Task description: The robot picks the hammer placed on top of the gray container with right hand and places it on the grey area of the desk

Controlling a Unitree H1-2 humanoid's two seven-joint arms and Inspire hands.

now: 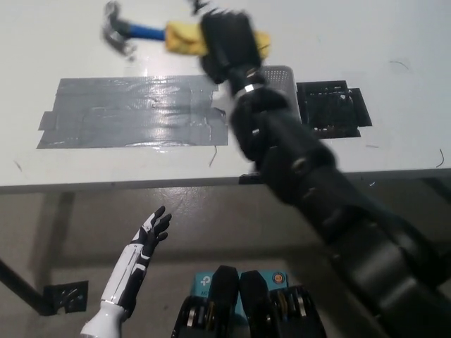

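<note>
Over the far side of the white counter (394,35), my black right robot hand (227,44) is clamped around the yellow grip of the hammer with the blue shaft and grey metal head (130,33), holding it up in the air roughly level. The head end points toward picture left and sits above the bare counter just past the far edge of the patch of shiny grey tape strips (134,111), so it's not over the grey bit proper as far as I can see. It's a bit blurred up there, so I can't make out much detail on the head. The black arm runs diagonally up from the bottom right and covers most of the grey mesh-walled plastic container (280,74); only its far corner pokes out beside the arm. Just right of that there's a flat black square pad (328,108) lying on the counter. My white left robot hand (151,232) rests low at the lower left, below the counter edge, fingers spread and holding nothing.
</note>
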